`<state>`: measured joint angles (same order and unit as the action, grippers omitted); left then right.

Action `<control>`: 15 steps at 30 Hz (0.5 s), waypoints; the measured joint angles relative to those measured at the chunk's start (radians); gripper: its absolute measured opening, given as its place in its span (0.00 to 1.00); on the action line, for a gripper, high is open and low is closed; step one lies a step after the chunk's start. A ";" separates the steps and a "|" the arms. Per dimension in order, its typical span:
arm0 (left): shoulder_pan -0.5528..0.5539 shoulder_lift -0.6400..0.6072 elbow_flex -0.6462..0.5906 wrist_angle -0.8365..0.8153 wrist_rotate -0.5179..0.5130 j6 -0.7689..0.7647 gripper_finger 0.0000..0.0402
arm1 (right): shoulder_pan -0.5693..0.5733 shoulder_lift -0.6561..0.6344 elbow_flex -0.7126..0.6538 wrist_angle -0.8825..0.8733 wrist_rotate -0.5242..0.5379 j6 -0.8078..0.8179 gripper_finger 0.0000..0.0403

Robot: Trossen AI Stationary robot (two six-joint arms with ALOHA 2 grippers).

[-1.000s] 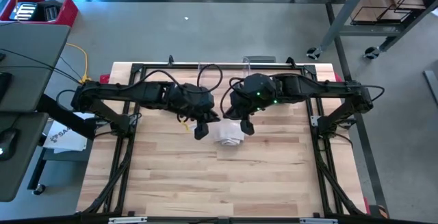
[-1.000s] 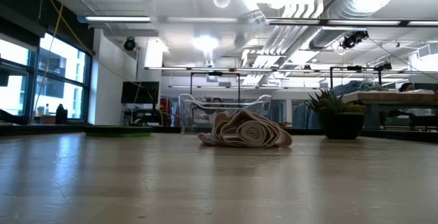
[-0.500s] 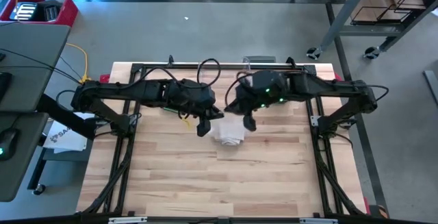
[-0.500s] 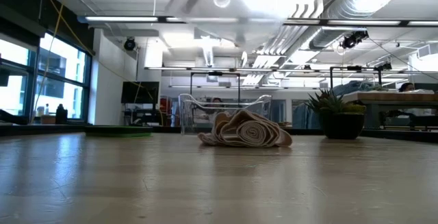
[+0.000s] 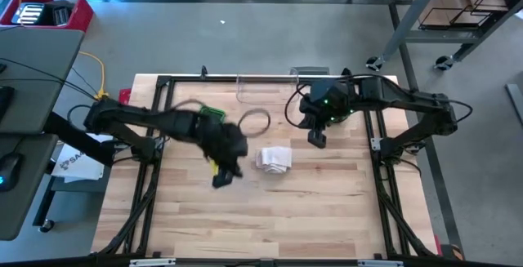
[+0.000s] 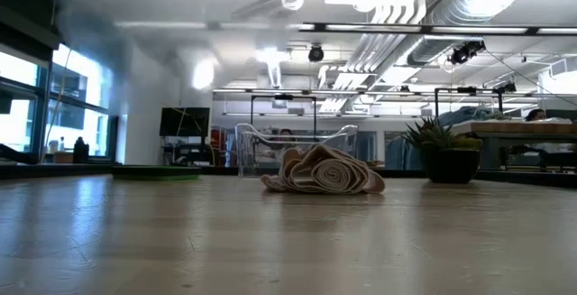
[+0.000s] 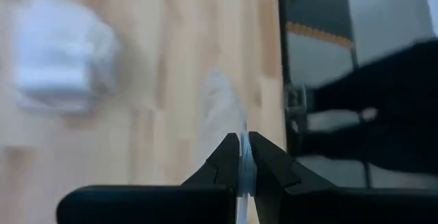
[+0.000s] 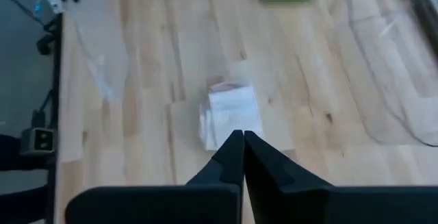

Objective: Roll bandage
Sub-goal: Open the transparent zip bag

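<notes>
**Bandage lying free on the table, both end effectors clenched and apart from it**

The bandage (image 5: 274, 158), a loosely bundled pale roll, rests on the wooden table (image 5: 310, 210) near its middle; in the low view its folded layers (image 6: 323, 172) lie directly on the boards. Nothing touches it. The left end effector (image 5: 221, 178) is above the table just beside the bandage on its left, blurred in the high view; its fingers (image 7: 229, 159) are clenched together, with a pale sliver showing between them that cannot be identified. The right end effector (image 5: 315, 140) is to the bandage's right and nearer the far edge, fingers (image 8: 234, 152) clenched on nothing. A clear plastic bin (image 6: 293, 148) stands behind the bandage at the table's far edge
</notes>
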<state>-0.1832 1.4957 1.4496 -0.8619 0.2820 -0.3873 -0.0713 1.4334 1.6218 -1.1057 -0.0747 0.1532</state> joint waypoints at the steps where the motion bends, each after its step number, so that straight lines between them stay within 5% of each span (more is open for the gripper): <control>1: -0.023 -0.004 -0.036 0.036 0.012 -0.025 0.03 | 0.000 0.000 -0.001 0.000 -0.007 0.000 0.00; 8: -0.058 -0.012 -0.328 0.466 0.122 -0.121 0.03 | 0.004 -0.099 -0.235 0.169 -0.067 0.156 0.00; 15: 0.081 0.033 -0.473 0.496 0.225 -0.026 0.03 | 0.114 -0.259 -0.537 0.435 -0.108 0.450 0.00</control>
<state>-0.1017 1.5283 0.9763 -0.3663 0.5068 -0.4131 0.0427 1.1747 1.0844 -0.6707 -0.1823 0.6032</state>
